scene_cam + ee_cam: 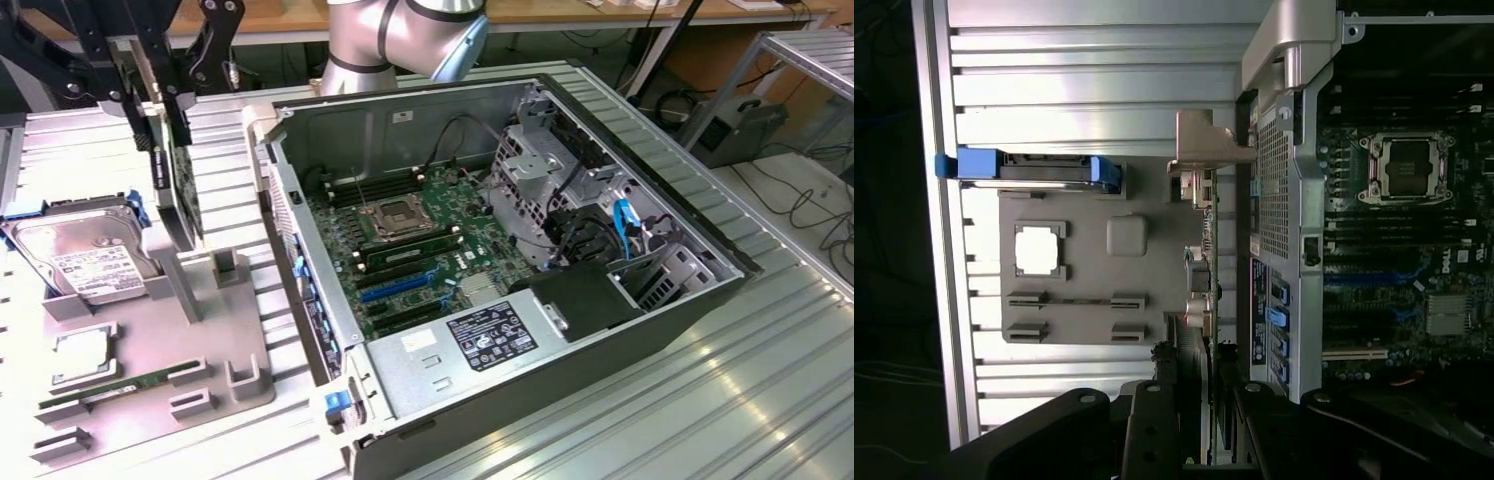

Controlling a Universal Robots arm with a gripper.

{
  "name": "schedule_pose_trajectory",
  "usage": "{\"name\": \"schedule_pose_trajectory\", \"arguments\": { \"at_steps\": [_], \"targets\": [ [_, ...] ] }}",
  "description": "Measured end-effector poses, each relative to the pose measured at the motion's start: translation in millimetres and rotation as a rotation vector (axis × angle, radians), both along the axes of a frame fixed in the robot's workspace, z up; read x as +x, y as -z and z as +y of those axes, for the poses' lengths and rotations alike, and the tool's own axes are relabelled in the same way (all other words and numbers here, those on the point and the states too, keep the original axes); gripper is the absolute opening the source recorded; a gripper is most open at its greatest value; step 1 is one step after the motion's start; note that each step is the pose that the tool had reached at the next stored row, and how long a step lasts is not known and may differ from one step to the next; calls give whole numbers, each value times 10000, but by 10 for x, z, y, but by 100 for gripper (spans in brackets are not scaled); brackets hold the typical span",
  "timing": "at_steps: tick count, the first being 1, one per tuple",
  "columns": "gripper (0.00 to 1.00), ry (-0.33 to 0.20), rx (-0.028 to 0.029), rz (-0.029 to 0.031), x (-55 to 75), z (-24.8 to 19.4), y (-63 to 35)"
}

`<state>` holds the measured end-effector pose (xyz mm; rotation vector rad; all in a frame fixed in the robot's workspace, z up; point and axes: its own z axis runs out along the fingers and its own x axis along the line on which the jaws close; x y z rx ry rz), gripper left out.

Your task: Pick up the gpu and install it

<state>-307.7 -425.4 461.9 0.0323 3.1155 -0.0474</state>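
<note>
The gpu [176, 175] hangs upright on edge over the grey holder plate [214, 385], at the exterior view's left of the open computer case [627, 330]. It has a silver end bracket, a green board and a black face. My gripper [167, 95] is shut on its top edge, black fingers on either side. In the wrist view the card [1199, 290] runs edge-on away from my gripper [1194, 405], beside the case's perforated wall [1274, 170]. Its lower edge sits close above a grey stand post; I cannot tell whether they touch.
The motherboard [414, 250] lies in the case with blue and black expansion slots [394, 288] and an open processor socket [1409, 165]. On the holder plate are a hard drive [80, 260] in a blue carrier [1029, 170], a processor chip [80, 358] and a memory stick [114, 388].
</note>
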Motion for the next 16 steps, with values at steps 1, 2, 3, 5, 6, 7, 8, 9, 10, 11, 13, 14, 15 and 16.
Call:
{"name": "schedule_pose_trajectory", "arguments": {
  "at_steps": [1,2,3,5,6,7,8,9,10,11,13,14,15,16],
  "targets": [
    [27,0,0,0,0,0,-6],
    [27,0,0,0,0,0,-19],
    [27,0,0,0,0,0,-28],
    [27,0,0,0,0,0,-47],
    [27,0,0,0,0,0,-55],
    [27,0,0,1,0,0,-63],
    [27,0,0,0,0,0,-70],
    [27,0,0,0,0,0,-76],
    [27,0,0,0,0,0,-77],
    [27,0,0,0,0,0,-76],
    [27,0,0,0,0,0,-77],
    [27,0,0,0,0,0,-77],
    [27,0,-1,1,0,0,-76],
    [27,0,0,1,1,1,-72]
  ]
}}
